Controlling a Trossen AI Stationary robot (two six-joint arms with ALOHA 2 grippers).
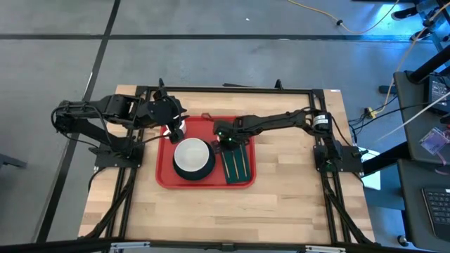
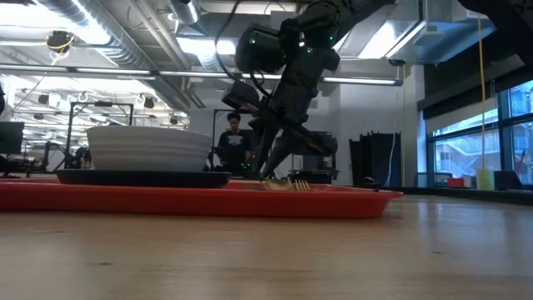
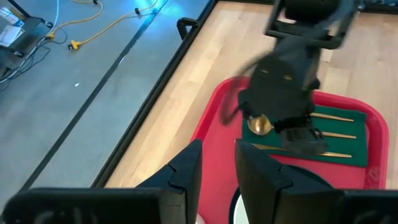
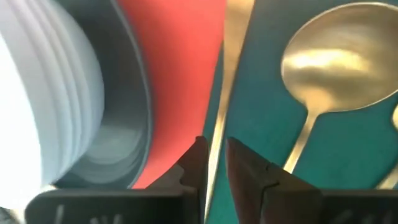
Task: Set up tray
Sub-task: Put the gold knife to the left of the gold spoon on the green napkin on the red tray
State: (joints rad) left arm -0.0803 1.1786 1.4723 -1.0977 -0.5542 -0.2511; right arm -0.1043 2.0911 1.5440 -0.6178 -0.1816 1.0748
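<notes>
Seeing the tray (image 1: pixel 166 176) mid-table, carrying a white bowl (image 1: pixel 193 153) on a dark plate (image 1: pixel 184 171) beside a green napkin (image 1: pixel 238 164) with gold cutlery (image 4: pixel 323 68). Bare wood all round. We see the right gripper (image 4: pixel 214 165) down at the napkin's edge straddling a gold utensil (image 4: pixel 231 68); the left gripper (image 3: pixel 216 171) hovers at the tray's corner, fingers slightly parted.

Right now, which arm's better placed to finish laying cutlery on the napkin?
Right. Its tool sits low over the green napkin on the tray, fingers parted around a thin gold utensil beside the spoon. The left tool hovers at the tray's far-left corner.
</notes>
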